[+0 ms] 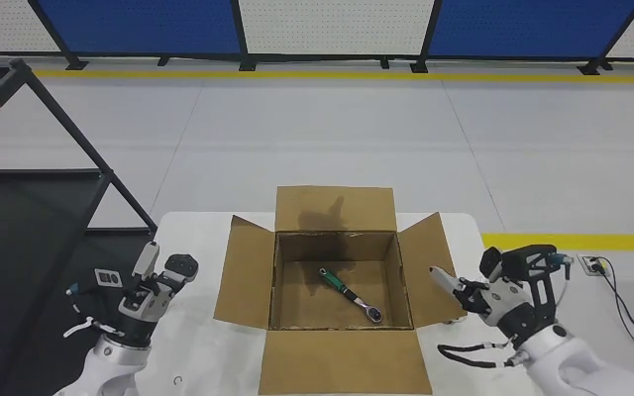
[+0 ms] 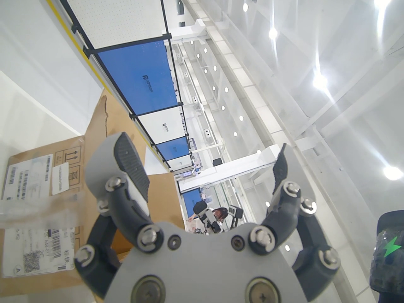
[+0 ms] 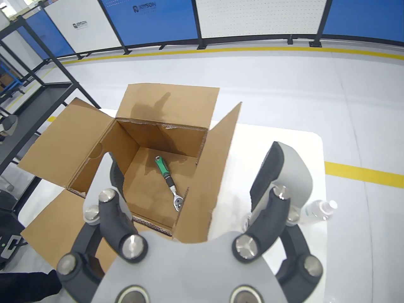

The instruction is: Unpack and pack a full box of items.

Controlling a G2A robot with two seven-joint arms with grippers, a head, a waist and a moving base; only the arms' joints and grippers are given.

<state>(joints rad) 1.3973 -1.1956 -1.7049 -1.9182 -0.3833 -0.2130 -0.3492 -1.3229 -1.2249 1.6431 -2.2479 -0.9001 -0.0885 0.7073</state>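
Observation:
An open cardboard box (image 1: 335,208) stands in the middle of the white table, all its flaps folded outward. On its floor lies a ratchet wrench (image 1: 349,293) with a green handle, also seen in the right wrist view as the wrench (image 3: 167,179) inside the box (image 3: 167,108). My left gripper (image 1: 165,259) is left of the box, open, tipped up towards the ceiling with nothing between its fingers (image 2: 202,152); the box's labelled side (image 2: 94,127) is beside it. My right gripper (image 1: 471,272) is open and empty at the box's right flap (image 3: 192,156).
A clear plastic bottle (image 3: 318,209) lies on the table (image 1: 188,337) to the right of the box, close to the right gripper. A black metal rack (image 1: 59,198) stands off the table's left side. Blue and white fence panels (image 1: 337,25) line the far floor.

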